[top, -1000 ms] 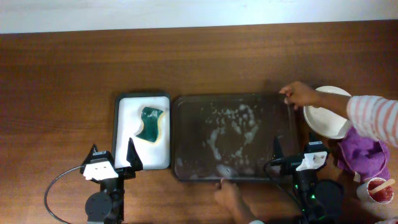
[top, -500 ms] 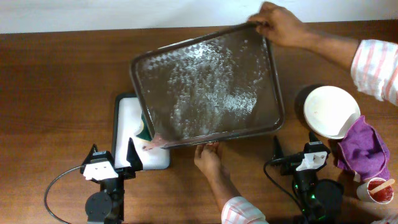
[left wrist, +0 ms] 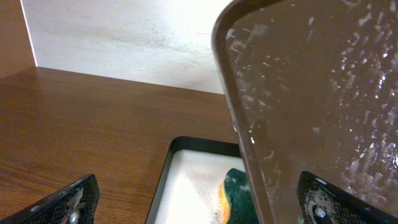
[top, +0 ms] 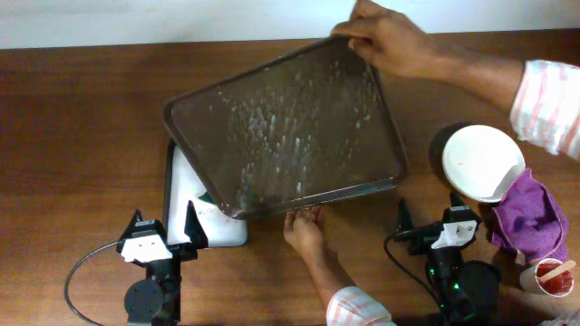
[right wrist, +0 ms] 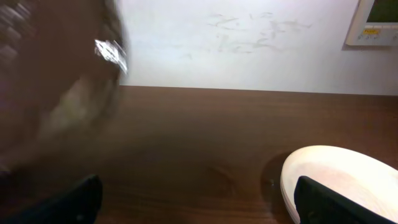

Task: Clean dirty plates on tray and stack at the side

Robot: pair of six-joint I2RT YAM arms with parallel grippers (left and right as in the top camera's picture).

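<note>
Overhead: tilted tray (top: 290, 118) over white tray (top: 222, 231)

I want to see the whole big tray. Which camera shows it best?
The overhead view: the tray shows nearly whole. The left wrist view shows only one corner and some foamy surface. The right wrist view shows just a dark blur, maybe it.

One dark tray (top: 285, 127), one white tray (top: 222, 233), one sponge (left wrist: 234, 194). Two hands: top hand (top: 391, 41), bottom hand (top: 304, 231). Two grippers: left gripper (top: 165, 219), right gripper (top: 426, 219). One plate (top: 480, 161), one cloth (top: 526, 217), one cup (top: 553, 276).
</note>
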